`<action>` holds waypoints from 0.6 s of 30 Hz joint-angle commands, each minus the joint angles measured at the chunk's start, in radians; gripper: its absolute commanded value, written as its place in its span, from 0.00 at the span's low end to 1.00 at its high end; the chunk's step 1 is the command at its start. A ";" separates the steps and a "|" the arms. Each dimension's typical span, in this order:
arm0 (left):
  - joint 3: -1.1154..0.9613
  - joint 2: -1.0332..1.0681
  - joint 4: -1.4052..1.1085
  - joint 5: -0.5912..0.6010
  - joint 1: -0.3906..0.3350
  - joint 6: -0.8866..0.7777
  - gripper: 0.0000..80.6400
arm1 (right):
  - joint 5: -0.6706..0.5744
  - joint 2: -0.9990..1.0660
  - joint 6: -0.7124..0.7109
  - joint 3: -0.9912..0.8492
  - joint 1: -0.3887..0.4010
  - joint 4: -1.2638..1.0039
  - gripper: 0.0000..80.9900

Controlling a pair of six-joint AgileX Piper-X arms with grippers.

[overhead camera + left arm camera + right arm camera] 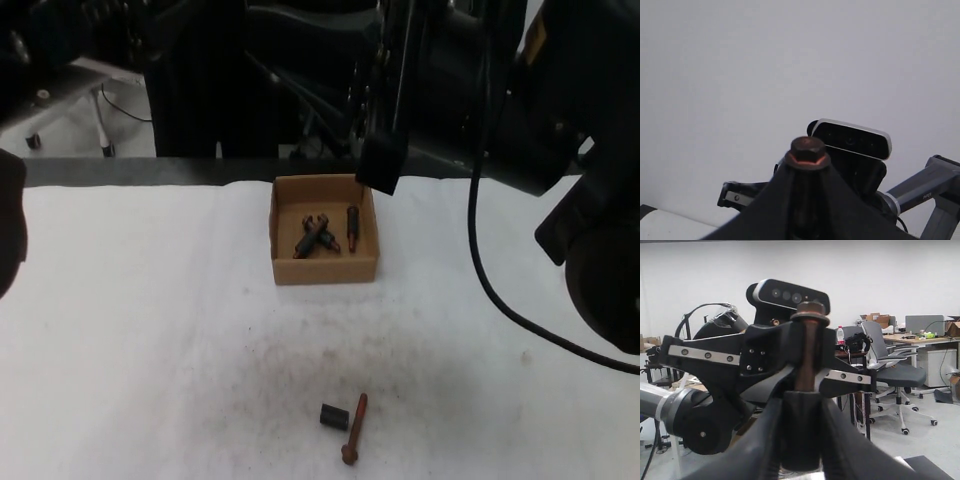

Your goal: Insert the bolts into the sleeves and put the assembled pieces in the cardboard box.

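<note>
The pieces in the box, at 12 o'clock from the loose bolt, are three in number, while fingers hide the held bolt's shank and the sleeve's sides.

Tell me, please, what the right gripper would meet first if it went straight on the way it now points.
Probably the left gripper, which faces it straight ahead, just beyond the bolt standing out of the sleeve the right gripper holds. The gap is hard to judge.
</note>
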 commanded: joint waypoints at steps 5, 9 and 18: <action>0.009 0.004 0.030 0.009 0.000 -0.109 0.68 | 0.002 -0.021 -0.009 -0.022 -0.001 -0.033 0.08; -0.015 0.004 0.030 0.009 0.000 -0.122 0.68 | 0.002 -0.021 -0.009 -0.022 -0.001 -0.026 0.08; -0.111 0.004 0.030 0.009 -0.029 -0.131 0.68 | 0.002 -0.021 -0.038 -0.022 -0.004 0.055 0.08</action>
